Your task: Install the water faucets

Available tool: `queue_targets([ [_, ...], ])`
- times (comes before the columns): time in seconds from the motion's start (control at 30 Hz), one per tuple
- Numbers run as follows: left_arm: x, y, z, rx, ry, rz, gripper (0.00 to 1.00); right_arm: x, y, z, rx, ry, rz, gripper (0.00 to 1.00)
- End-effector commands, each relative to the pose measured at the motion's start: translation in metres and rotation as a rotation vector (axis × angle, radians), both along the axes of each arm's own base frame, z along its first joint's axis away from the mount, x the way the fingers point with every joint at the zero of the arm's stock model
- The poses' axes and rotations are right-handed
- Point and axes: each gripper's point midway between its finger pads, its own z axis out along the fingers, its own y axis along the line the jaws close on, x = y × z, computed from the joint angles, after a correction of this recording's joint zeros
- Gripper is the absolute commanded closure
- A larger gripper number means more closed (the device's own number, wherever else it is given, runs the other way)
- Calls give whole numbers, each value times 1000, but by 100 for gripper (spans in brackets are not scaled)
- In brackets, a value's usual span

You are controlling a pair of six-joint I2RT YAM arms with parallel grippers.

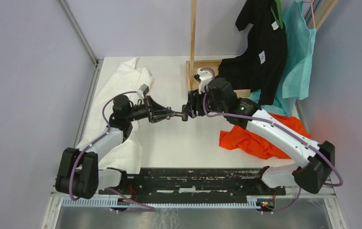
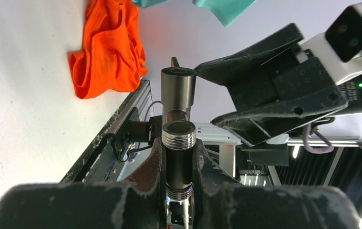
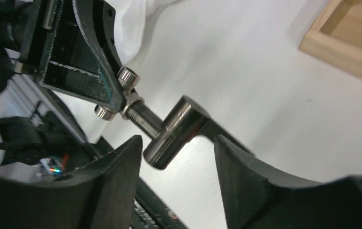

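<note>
left hand (image 2: 179,148) pinching threaded faucet fitting (image 2: 179,164) | right hand (image 3: 178,142) spread around larger fitting (image 3: 181,126)

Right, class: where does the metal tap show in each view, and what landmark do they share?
Top external: metal tap dead centre.
Left wrist: middle, rising from the bottom.
Right wrist: just left of centre.
Shared landmark: the left pincer gripping it.

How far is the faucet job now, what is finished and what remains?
Done: the cylinder part seems joined to the threaded part. In hand: the left pincer is shut on the threaded part; the right pincer stands open around the cylinder part. Left: perhaps more tightening; tightness is not visible.
</note>
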Motion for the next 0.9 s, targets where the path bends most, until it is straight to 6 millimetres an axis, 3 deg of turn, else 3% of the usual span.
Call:
queue_targets([
  [0.0,-2,-3,42,-85,-160,-36,97,-11,-15,17,128,31,-72,27],
  [0.03,-1,-3,44,-89,-165,-33,97,-15,-13,20,191,62,-63,23],
  [0.17,0,-3,37,-84,-154,-28,97,-23,-6,26,470,212,-63,21],
  [0.33,0,-2,34,-86,-148,-19,97,-27,6,13,588,333,-40,17],
  [0.5,3,-2,31,-79,-145,-10,97,-27,26,20,779,405,43,11],
  [0.6,4,-2,25,-69,-127,-13,97,-32,31,32,827,422,88,11],
  [0.87,11,-3,7,-20,-93,4,97,-52,26,108,1068,499,201,10],
])
